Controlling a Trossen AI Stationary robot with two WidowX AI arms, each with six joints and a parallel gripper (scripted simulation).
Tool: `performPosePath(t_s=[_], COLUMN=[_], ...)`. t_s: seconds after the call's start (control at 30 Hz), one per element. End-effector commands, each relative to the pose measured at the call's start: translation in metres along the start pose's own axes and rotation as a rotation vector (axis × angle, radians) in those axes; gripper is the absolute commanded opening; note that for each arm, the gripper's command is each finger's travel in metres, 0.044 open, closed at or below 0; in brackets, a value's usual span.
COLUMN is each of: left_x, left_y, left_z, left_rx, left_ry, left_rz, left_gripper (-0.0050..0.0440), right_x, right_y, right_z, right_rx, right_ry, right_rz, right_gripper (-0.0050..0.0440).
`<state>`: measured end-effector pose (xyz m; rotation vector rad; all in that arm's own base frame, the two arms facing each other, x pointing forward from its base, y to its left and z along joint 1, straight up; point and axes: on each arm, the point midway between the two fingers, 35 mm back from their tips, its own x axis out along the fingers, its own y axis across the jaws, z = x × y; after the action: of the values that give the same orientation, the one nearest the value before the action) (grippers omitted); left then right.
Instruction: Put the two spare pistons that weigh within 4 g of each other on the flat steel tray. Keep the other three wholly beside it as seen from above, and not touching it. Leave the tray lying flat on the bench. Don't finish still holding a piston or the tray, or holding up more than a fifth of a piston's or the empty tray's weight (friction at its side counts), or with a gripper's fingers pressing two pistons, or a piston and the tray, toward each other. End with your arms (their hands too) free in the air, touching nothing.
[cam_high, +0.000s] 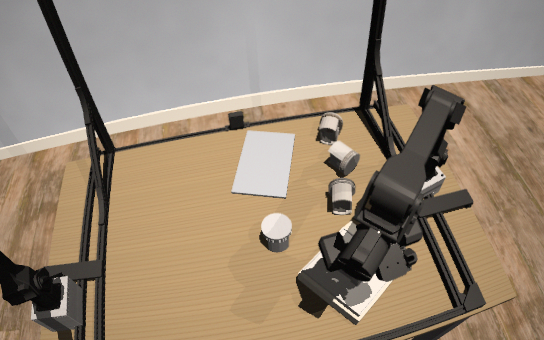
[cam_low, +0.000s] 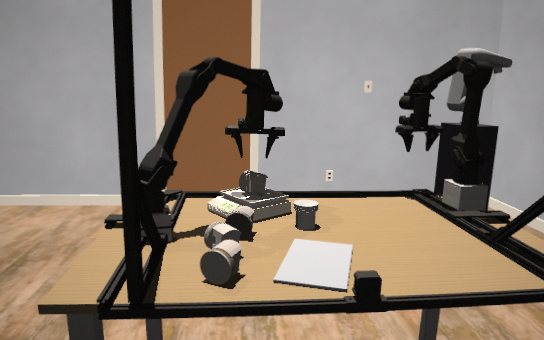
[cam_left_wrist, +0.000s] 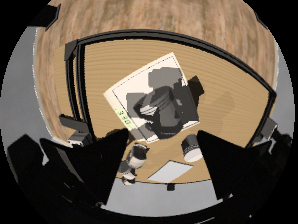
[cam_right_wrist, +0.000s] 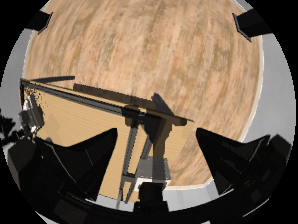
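Five pistons (cam_high: 330, 128) (cam_low: 253, 182) (cam_left_wrist: 192, 148), one tray (cam_high: 265, 164) (cam_low: 315, 264) (cam_left_wrist: 170, 171)

It looks like a robotics lab or test room: 2 black arms (cam_low: 187, 100) (cam_low: 472, 95) stand at a wooden bench (cam_low: 390, 250) (cam_high: 175, 240) with a black metal frame (cam_low: 125, 150) (cam_high: 105, 200), near a digital scale (cam_low: 270, 202) (cam_high: 360, 305) (cam_left_wrist: 120, 90).

From the tray (cam_high: 264, 164) (cam_low: 315, 264) (cam_left_wrist: 170, 171) in the top view, three pistons lie apart at two, three and four o'clock; another stands at six; the scale (cam_high: 357, 300) (cam_low: 270, 205) (cam_left_wrist: 120, 95), at five, bears the fifth.
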<state>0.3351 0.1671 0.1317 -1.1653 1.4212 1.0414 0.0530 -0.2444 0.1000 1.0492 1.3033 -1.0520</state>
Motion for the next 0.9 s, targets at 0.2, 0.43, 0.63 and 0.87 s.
performPosePath(t_s=[0.2,0.43,0.63,0.87], left_x=[0.0003,0.0003,0.0003,0.0003], left_y=[0.0011,0.0011,0.0011,0.0011], left_z=[-0.0014,-0.0014,-0.0014,-0.0014], left_rx=[0.198,0.382,0.487,0.671], left_ry=[-0.036,-0.067,-0.085,-0.116], left_rz=[0.012,0.019,0.023,0.03], left_gripper=[0.0378,0.0378,0.0378,0.0378], right_x=[0.0,0.0,0.0,0.0], right_y=[0.0003,0.0003,0.0003,0.0003], right_z=[-0.0001,-0.0001,-0.0001,-0.0001], right_rx=[-0.001,-0.001,-0.001,-0.001], right_ry=[0.001,0.001,0.001,0.001], right_rz=[0.002,0.002,0.002,0.002], right_gripper=[0.044,0.044,0.044,0.044])
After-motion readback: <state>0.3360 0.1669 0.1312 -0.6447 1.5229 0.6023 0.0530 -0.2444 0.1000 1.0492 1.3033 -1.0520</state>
